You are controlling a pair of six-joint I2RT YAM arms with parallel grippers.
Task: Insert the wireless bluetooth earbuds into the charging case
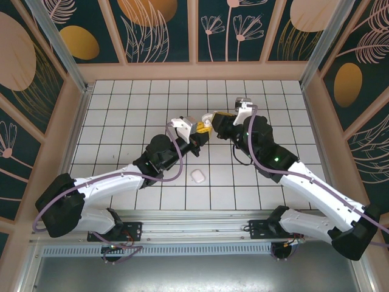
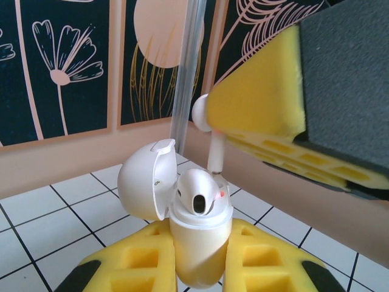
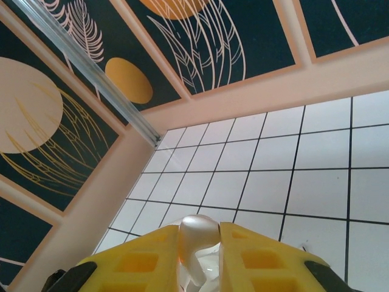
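White earbuds (image 2: 199,196), white case (image 2: 196,246), yellow fingers (image 2: 135,263) (black-gridded white floor (image 1: 121,109)).

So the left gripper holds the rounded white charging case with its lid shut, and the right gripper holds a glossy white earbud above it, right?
The lid is open, not shut, as the left wrist view shows. The left gripper does hold the rounded white plastic charging case, and the right gripper a glossy white earbud above it.
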